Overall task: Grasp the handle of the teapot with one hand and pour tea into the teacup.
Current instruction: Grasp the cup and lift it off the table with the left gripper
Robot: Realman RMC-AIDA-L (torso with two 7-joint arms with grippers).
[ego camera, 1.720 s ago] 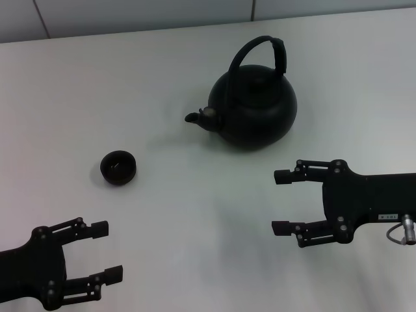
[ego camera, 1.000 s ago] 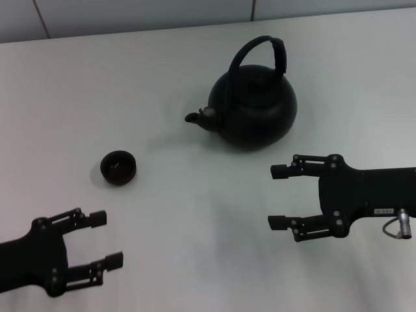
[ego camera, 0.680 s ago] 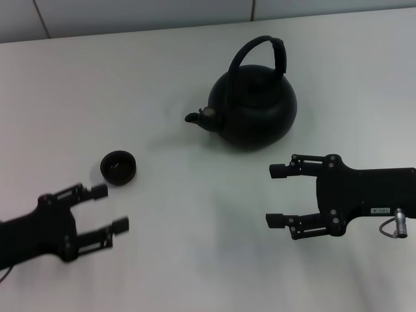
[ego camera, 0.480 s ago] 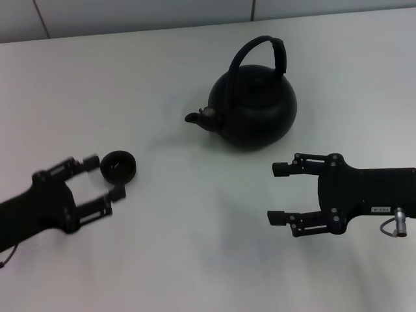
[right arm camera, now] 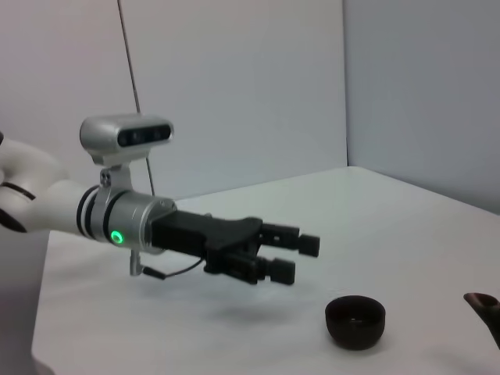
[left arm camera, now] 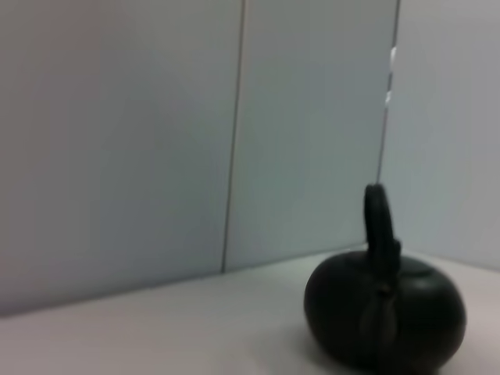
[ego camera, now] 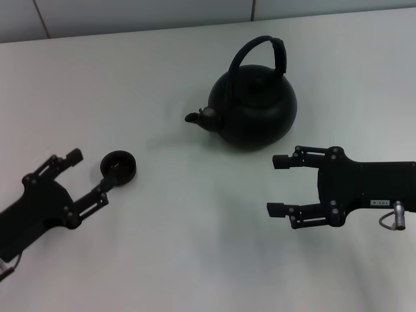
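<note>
No writing can be read. Both the left gripper (ego camera: 91,174), beside the teacup (ego camera: 117,167), and the right gripper (ego camera: 277,185), near the teapot (ego camera: 257,104), are held wide apart, empty.

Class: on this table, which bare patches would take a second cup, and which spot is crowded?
Bare: between teacup and teapot; the near stretch between left pincer and right pincer, both open. Crowded: around the teacup, the left pincer close beside it.

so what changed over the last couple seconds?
The left gripper swung up from the table's near edge to beside the teacup, fingers open, gripping nothing. The right gripper drifted only slightly and is open too. Teapot, its handle and the teacup stayed put.
</note>
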